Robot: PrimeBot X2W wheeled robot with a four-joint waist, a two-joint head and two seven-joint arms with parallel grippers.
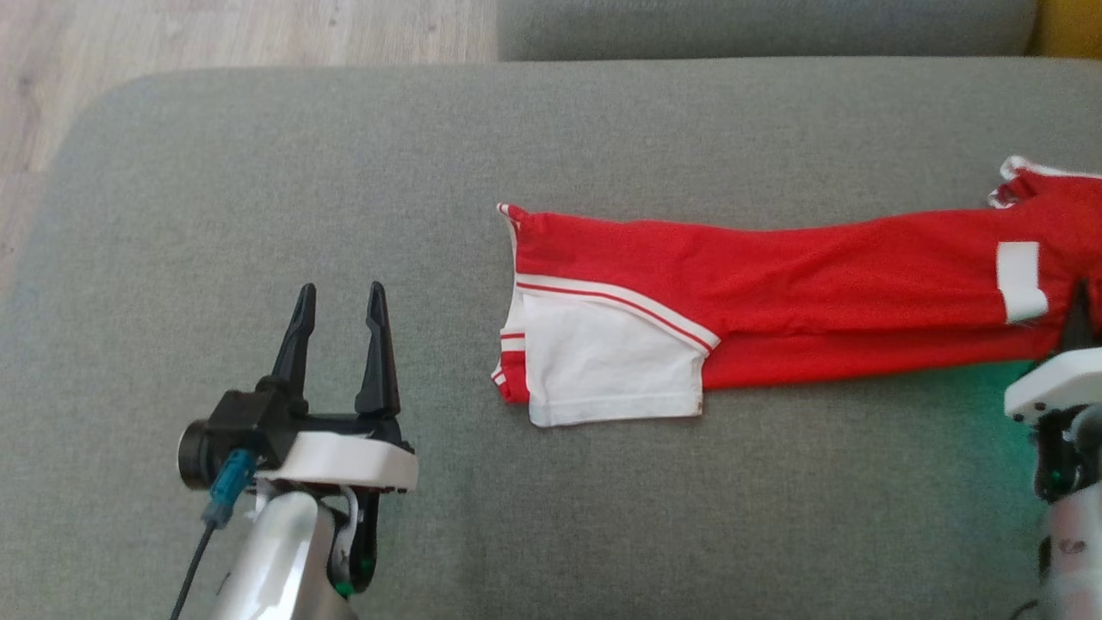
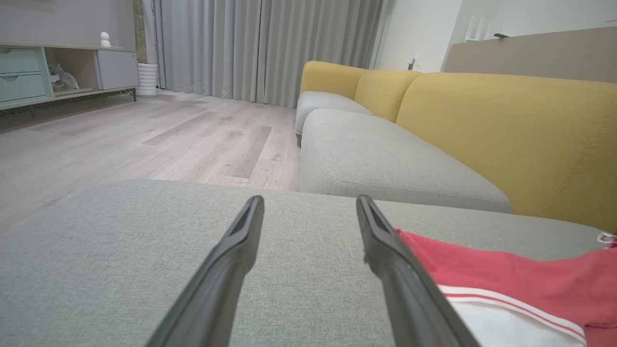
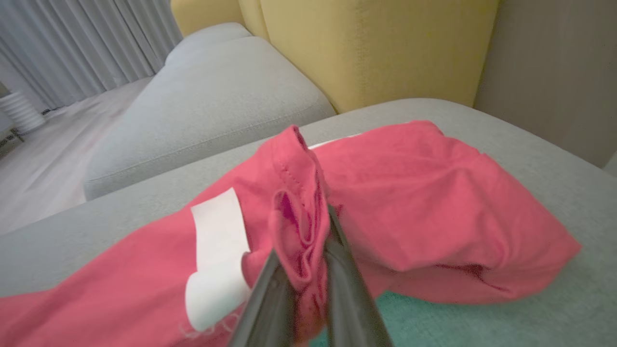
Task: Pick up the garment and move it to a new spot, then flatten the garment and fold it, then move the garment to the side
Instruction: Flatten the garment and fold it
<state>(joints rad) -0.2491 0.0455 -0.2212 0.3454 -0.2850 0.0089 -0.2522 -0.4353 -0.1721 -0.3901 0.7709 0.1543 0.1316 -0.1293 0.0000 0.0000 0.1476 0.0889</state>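
Note:
The garment (image 1: 775,293) is red with white panels and stripes, stretched out long across the grey cushion (image 1: 258,172) from the middle to the right edge. My right gripper (image 3: 303,241) is shut on a bunched fold of the red garment (image 3: 409,207) near its right end, beside a white patch (image 3: 217,255); in the head view its dark finger (image 1: 1076,323) pokes into the cloth at the far right. My left gripper (image 1: 338,297) stands open over bare cushion, left of the garment's white end (image 2: 506,327), apart from it.
The grey cushion ends at a rounded corner at the far left, with wood floor (image 1: 215,34) beyond. A second grey seat (image 2: 385,164) and a yellow sofa back (image 2: 506,135) lie behind. A cabinet (image 2: 58,72) and curtains stand across the room.

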